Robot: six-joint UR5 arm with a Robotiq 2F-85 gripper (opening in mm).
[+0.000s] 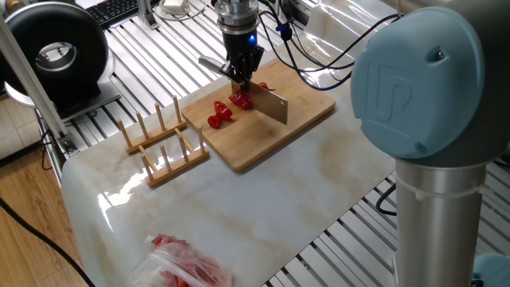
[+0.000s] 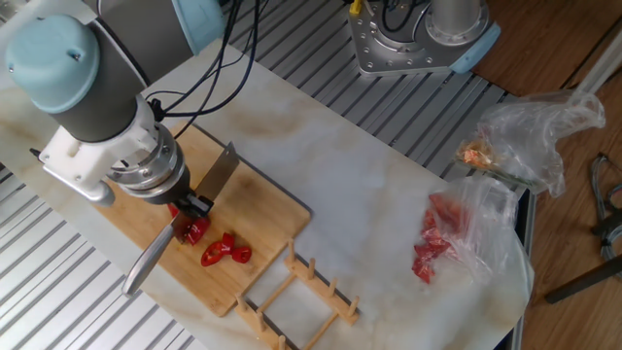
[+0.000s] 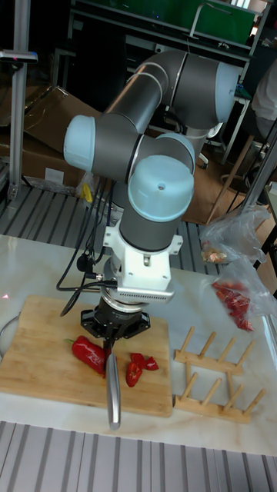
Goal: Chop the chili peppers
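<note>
Tall fixed view shows the gripper (image 3: 108, 344) closed on the top of a cleaver's blade just ahead of the handle, the grey handle pointing toward the camera over the near edge of the bamboo cutting board (image 3: 38, 357). A partly cut chili pepper (image 3: 89, 355), glossy red and tapered, lies on the board just left of the handle and partly under the gripper. A few cut chili chunks (image 3: 138, 367) sit close together just to the right of the handle, also on the board.

From one fixed view, the cleaver's blade (image 1: 268, 104) stands on edge across the board, sloping down away from the gripper, with red pepper showing at its near side just below the gripper (whether the edge touches the pepper I cannot tell). The cut chunks rest toward the board's left end, near a wooden dish rack (image 1: 159, 143) that stands on the marble tabletop (image 1: 263, 207) just beside the board.

From the other fixed view, the blade stands on edge on the board. A clear plastic bag (image 2: 457, 238) with red showing through it lies on the marble well apart from the board, past the rack.
</note>
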